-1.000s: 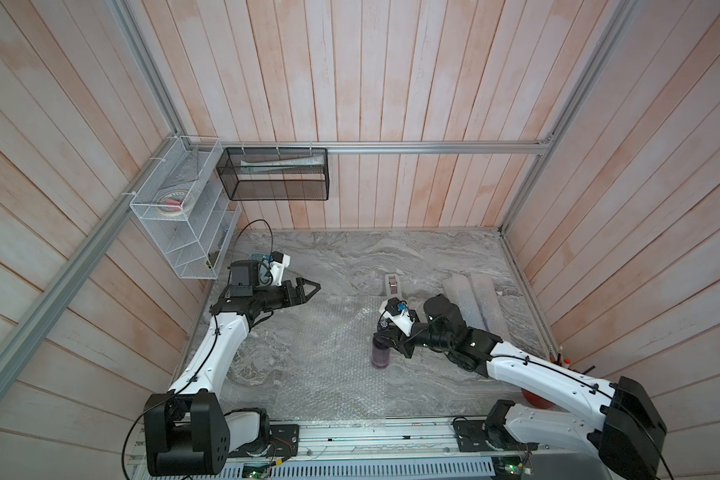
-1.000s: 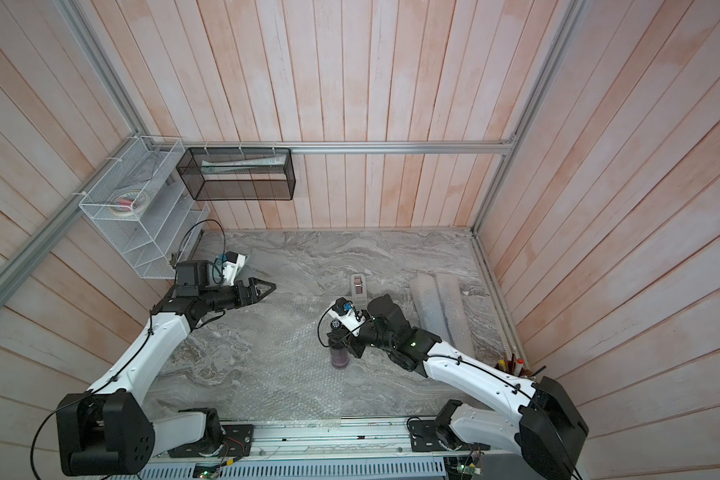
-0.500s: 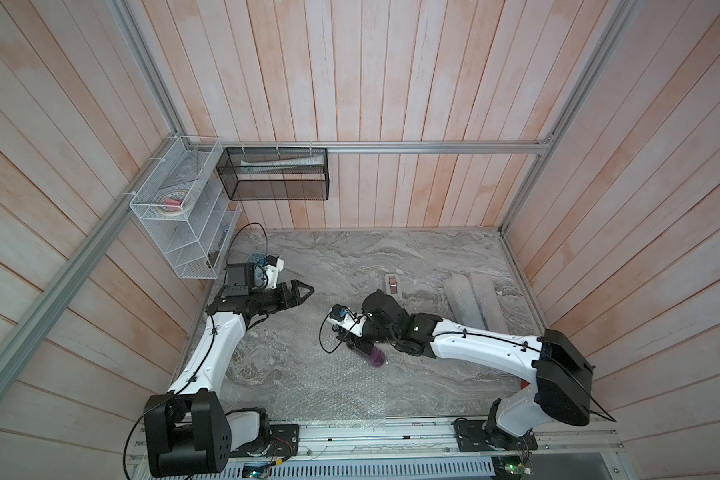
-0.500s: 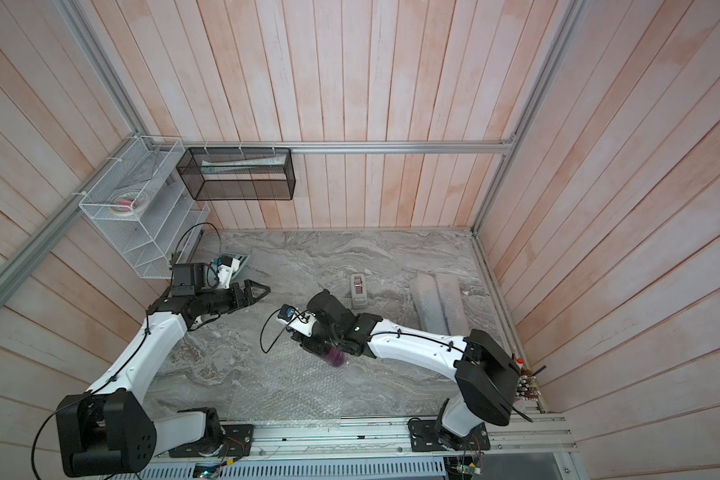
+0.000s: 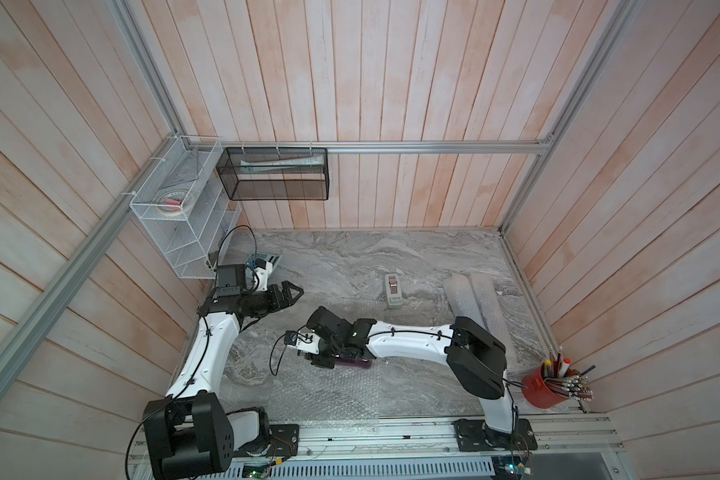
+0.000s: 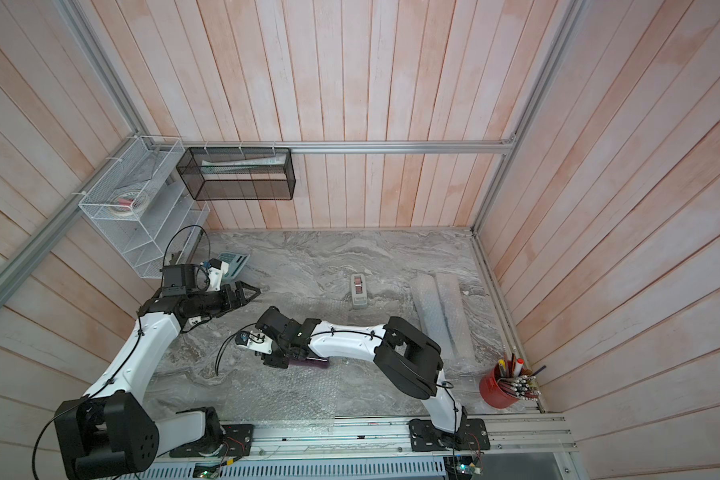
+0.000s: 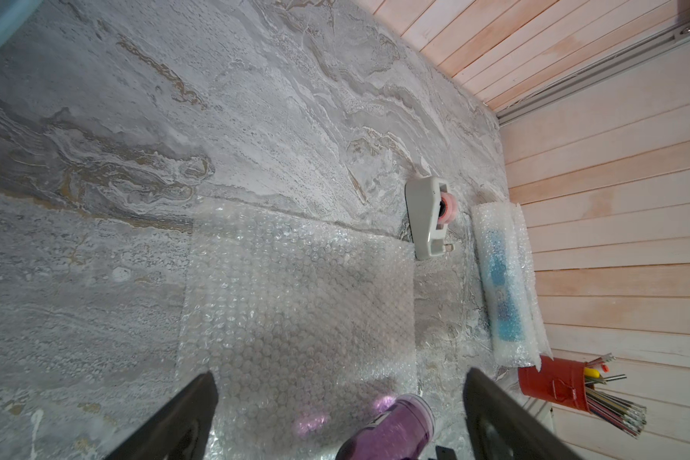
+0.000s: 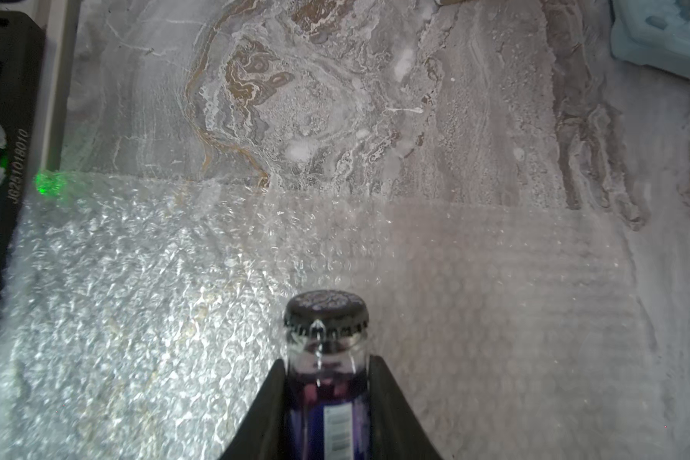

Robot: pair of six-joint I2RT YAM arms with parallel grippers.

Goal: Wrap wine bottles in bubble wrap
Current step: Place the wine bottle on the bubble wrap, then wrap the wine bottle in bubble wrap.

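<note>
While the right end effector clamps the purple wine bottle by its neck, sideways over the bubble wrap sheet, it should land square to the edge; the left end effector hovers empty, wide open.

A bottle lay level over the bubble wrap sheet at table centre. The tape dispenser stood behind the sheet, two wrapped rolls to its right, a pen cup in the front right corner.
</note>
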